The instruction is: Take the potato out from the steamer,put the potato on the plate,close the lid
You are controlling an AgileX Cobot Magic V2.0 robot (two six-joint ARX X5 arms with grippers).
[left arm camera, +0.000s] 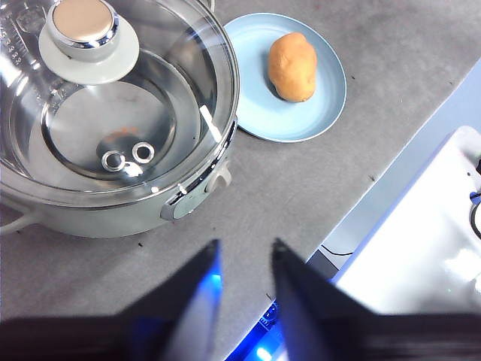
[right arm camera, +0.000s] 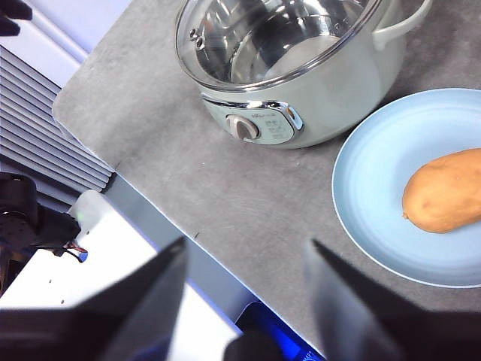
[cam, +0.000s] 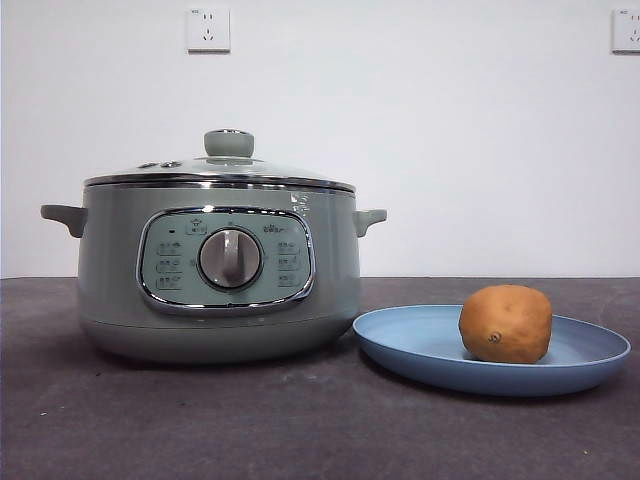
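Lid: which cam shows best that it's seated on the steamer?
Front view. The lid appears in profile, its chrome rim flush on the steamer, knob up. Left wrist view looks down through the glass, with the knob and rim seen from above. Right wrist view catches just part of the glass and rim.

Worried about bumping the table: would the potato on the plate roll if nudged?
Probably a little. The potato is rounded and rests on a small contact patch. The plate's raised rim would likely stop it. Its matte skin looks grippy, so it should rock or roll rather than slide.
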